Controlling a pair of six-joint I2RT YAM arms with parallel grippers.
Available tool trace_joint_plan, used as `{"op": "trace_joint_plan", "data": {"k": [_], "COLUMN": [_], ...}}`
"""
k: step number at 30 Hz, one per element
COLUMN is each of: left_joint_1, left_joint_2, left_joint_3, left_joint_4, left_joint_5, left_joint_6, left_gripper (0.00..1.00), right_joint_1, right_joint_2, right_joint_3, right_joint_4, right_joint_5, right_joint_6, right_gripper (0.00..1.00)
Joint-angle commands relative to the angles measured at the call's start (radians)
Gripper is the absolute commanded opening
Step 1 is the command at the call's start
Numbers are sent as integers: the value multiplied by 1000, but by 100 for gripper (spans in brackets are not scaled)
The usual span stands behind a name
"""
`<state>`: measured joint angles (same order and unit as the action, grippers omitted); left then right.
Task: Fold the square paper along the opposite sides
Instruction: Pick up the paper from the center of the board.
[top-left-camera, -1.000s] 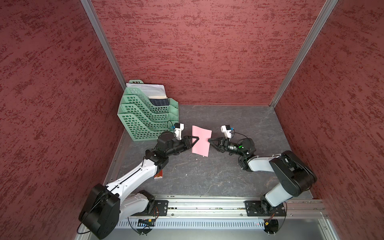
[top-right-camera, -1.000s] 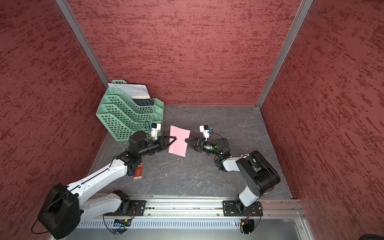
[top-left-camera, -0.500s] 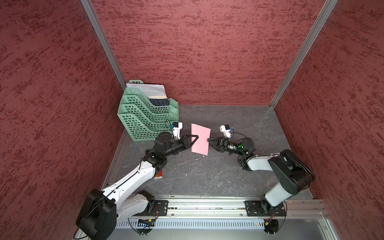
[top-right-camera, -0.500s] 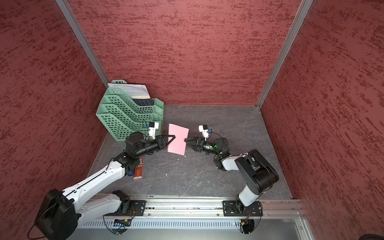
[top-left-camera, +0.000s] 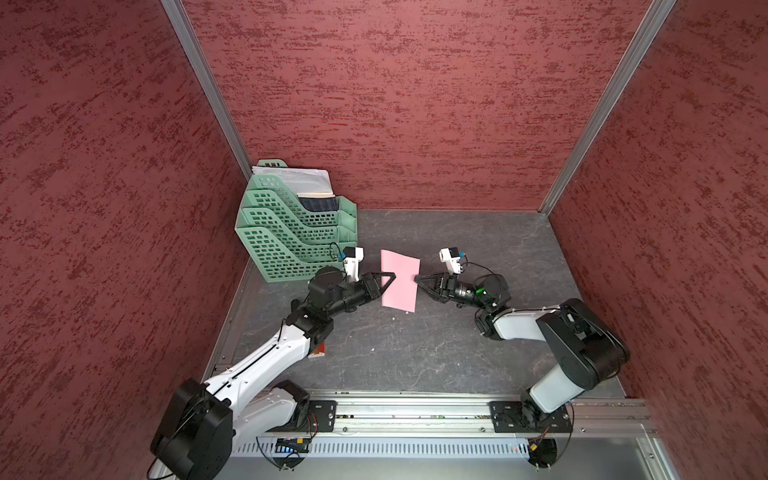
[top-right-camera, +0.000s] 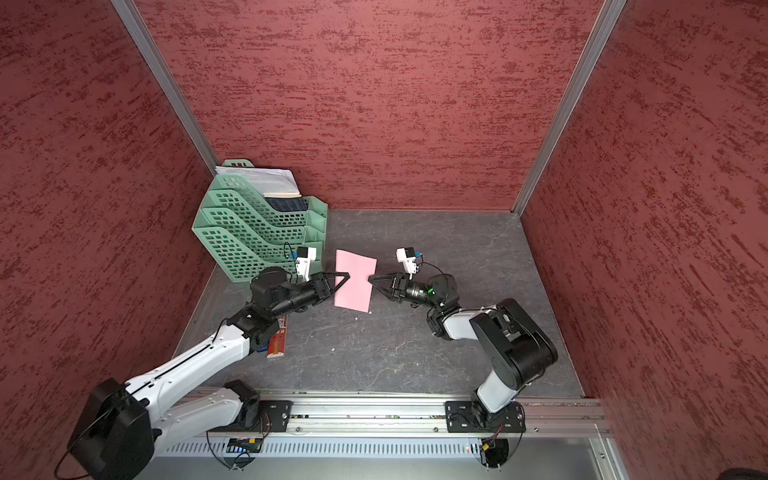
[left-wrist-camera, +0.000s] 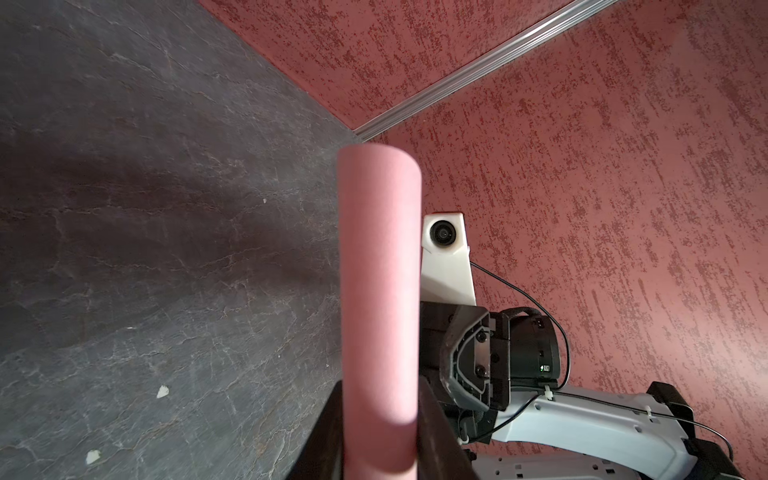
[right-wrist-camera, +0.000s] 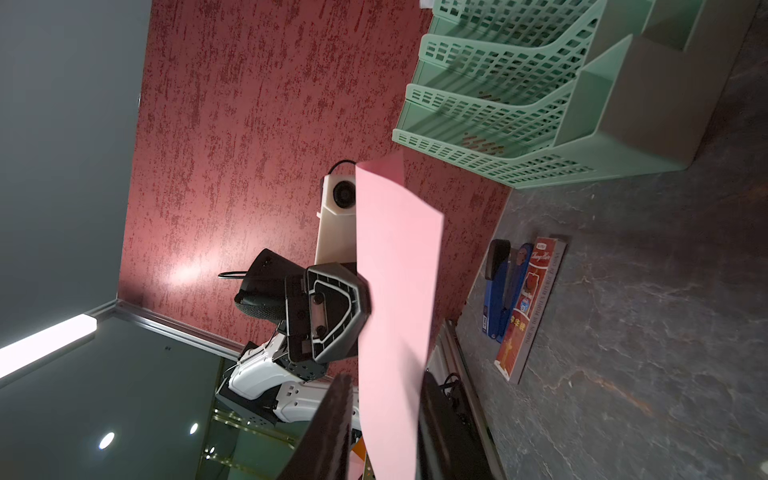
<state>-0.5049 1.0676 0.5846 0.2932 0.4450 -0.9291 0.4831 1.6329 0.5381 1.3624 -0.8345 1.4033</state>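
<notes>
Left end effector (top-left-camera: 393, 274) is clenched on the square paper (top-left-camera: 400, 282), and the right end effector (top-left-camera: 416, 278) pinches the opposite side. The pink sheet is held between them near the middle of the tabletop (top-left-camera: 415, 353), just beside the green tray rack (top-left-camera: 291, 241). Whether its underside brushes the surface I cannot tell.

In the left wrist view the paper (left-wrist-camera: 380, 270) runs out from between the dark fingers (left-wrist-camera: 440, 440) as a rounded bend, not a sharp edge. In the right wrist view the paper (right-wrist-camera: 395, 270) shows two pink layers at its far end. My reading is that the sheet is already doubled over, with the soft bend on the left side and the loose edges on the right.

Set against the top views of a second ago, little differs. Both end effectors and the paper sit a touch nearer the rack, and the gap between the tips is much the same. The sheet looks no flatter and no narrower. That suggests a small repositioning rather than progress on the fold: the opposite sides seem to meet, but no crease is pressed. What remains, I judge, is to lay the doubled sheet down and flatten the bend. The red narrow box (top-right-camera: 277, 340) lies well apart from the paper, by the left forearm.
</notes>
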Motion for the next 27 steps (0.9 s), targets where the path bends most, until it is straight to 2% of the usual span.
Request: {"op": "trace_joint_plan", "data": {"k": [1, 8, 14, 17, 20, 27], "left_joint_1": [0, 0, 0, 3, 2, 3], "left_joint_2": [-18, -26, -35, -39, -42, -47], "left_joint_3": [-14, -18, -29, -32, -32, -31], "left_joint_4": [26, 18, 14, 14, 9, 1], "left_joint_5": [-6, -8, -14, -17, -18, -21], "left_joint_6": [4, 11, 11, 15, 16, 21], "left_gripper": [27, 27, 27, 27, 27, 27], "right_joint_1": [12, 20, 26, 26, 30, 35], "right_joint_2": [14, 21, 26, 23, 24, 28], "right_joint_3": [29, 42, 51, 49, 45, 42], "right_joint_4": [42, 41, 41, 41, 41, 41], "right_joint_5": [-11, -20, -23, -27, -31, -43], "right_joint_6": [-2, 6, 11, 11, 11, 14], "right_gripper": [30, 24, 12, 14, 22, 26]}}
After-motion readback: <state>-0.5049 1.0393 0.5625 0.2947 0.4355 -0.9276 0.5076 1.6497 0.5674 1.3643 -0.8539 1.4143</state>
